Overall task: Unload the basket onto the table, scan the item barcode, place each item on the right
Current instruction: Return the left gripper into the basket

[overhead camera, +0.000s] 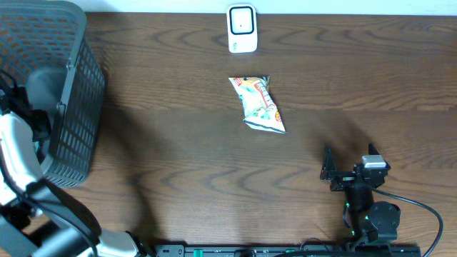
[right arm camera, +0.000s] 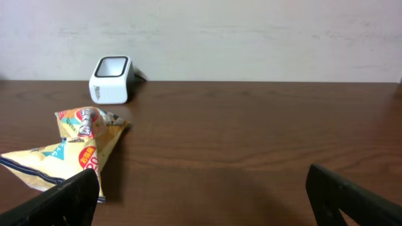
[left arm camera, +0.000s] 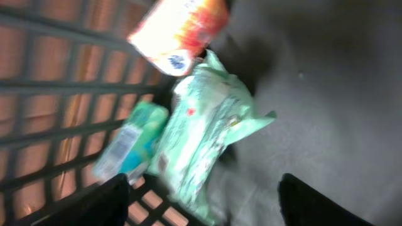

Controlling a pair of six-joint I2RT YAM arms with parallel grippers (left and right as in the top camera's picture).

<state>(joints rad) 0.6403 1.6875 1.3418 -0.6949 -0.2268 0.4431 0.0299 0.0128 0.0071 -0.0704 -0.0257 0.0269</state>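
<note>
Black fingers (left arm camera: 94, 204) of the left gripper (left arm camera: 201, 210) framed the bottom of the blurred left wrist view, standing wide apart with nothing gripped. They hung inside a dark mesh basket (overhead camera: 75, 107) at the table's left edge. From overhead, the white left arm (overhead camera: 18, 164) reached into the basket, and that gripper was partly visible inside it. Beneath the fingers lay a pale green packet (left arm camera: 201, 138), with a green and blue bottle (left arm camera: 129, 144) against its side and an orange and white packet (left arm camera: 179, 31) beyond. The right gripper (right arm camera: 207, 201) sat low over the wooden table (overhead camera: 178, 164) at the front right, jaws open and empty, facing the back wall. A crumpled yellow snack bag (overhead camera: 258, 104) lay at the table's middle, well apart from both grippers. Near it, toward the back wall, stood a small white scanner (overhead camera: 242, 28) with a dark window.
</note>
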